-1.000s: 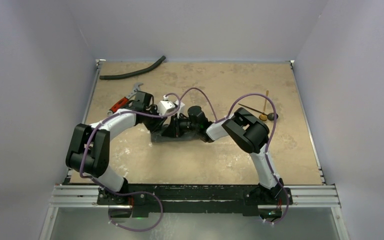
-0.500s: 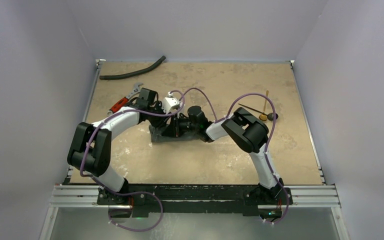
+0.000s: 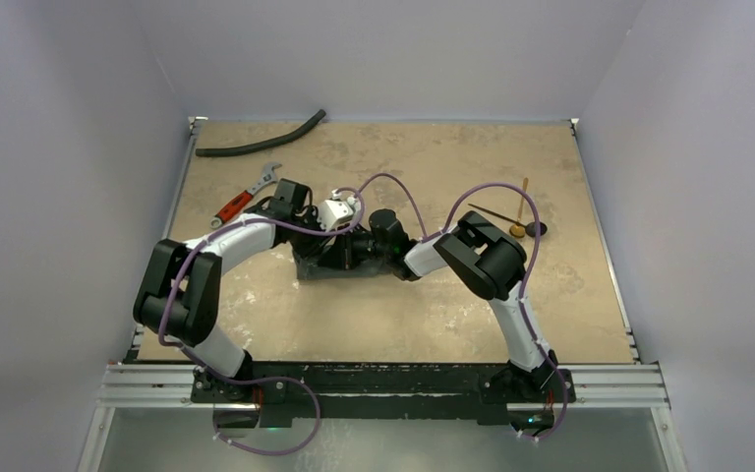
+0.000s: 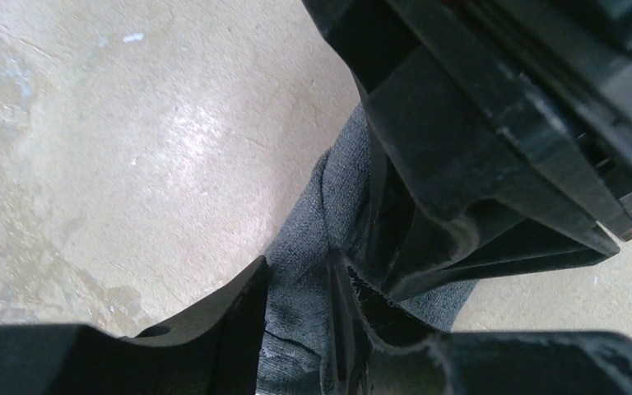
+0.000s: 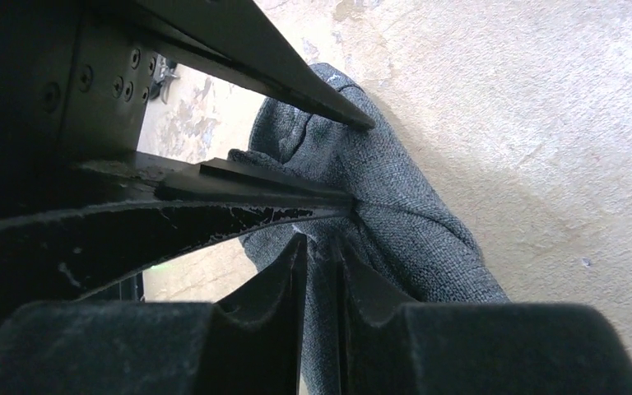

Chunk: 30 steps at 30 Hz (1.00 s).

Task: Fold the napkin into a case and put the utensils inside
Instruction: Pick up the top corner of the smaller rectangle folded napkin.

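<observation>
A black hose (image 3: 261,138) and a red-handled wrench (image 3: 244,200) lie in the upper left of the top view. My left claw (image 4: 296,329) is part open at the grey napkin (image 4: 313,239), which sits bunched up in the middle of the tabletop (image 3: 403,315). My right claw (image 5: 317,288) pinches the napkin. The utensils (image 3: 518,231) lie together far right, well apart from the napkin.

A robot lab cell: plain walls (image 3: 59,147) enclose a table (image 3: 403,315) on aluminium rails (image 3: 619,385).
</observation>
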Available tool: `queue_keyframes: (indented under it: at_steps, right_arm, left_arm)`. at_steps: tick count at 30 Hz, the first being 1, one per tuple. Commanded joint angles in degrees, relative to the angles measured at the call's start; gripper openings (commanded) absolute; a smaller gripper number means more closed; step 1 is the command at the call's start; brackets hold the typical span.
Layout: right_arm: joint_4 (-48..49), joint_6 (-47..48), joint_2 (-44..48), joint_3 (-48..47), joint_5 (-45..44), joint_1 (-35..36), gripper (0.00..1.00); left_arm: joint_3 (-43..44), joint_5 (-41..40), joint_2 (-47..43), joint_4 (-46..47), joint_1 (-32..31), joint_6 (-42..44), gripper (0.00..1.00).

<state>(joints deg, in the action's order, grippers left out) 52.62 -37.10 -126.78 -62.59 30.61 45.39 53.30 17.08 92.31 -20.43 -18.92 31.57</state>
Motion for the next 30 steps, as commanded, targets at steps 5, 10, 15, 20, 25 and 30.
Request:
queue_keyframes:
  at_steps: [5, 10, 15, 20, 25, 30]
  right_arm:
    - [-5.57, 1.62, -0.58, 2.75, -4.82, 0.58, 0.2]
    - [-4.71, 1.39, -0.22, 2.91, -5.57, 0.58, 0.2]
    - [-4.52, 1.31, -0.05, 3.42, -5.77, 0.55, 0.2]
    - [-5.84, 1.67, -0.03, 3.05, -7.15, 0.58, 0.2]
    - [-8.8, 1.58, 0.85, 3.14, -10.74, 0.54, 0.19]
    - [-10.67, 2.25, 3.5, 3.88, -15.03, 0.83, 0.18]
  left_arm:
    - [3.77, -2.65, 1.48, -5.19, -0.33, 1.06, 0.32]
    - [4.13, -4.25, 2.8, -5.17, -0.24, 0.98, 0.04]
    - [6.47, -2.36, 3.55, -5.89, -0.22, -0.2, 0.0]
    - [10.03, -0.66, 2.24, -7.9, -0.19, -2.6, 0.0]
    - [10.79, -1.82, -0.29, -9.15, 0.0, -3.3, 0.0]
    - [7.47, -1.62, -1.32, -9.76, 0.17, -3.01, 0.0]
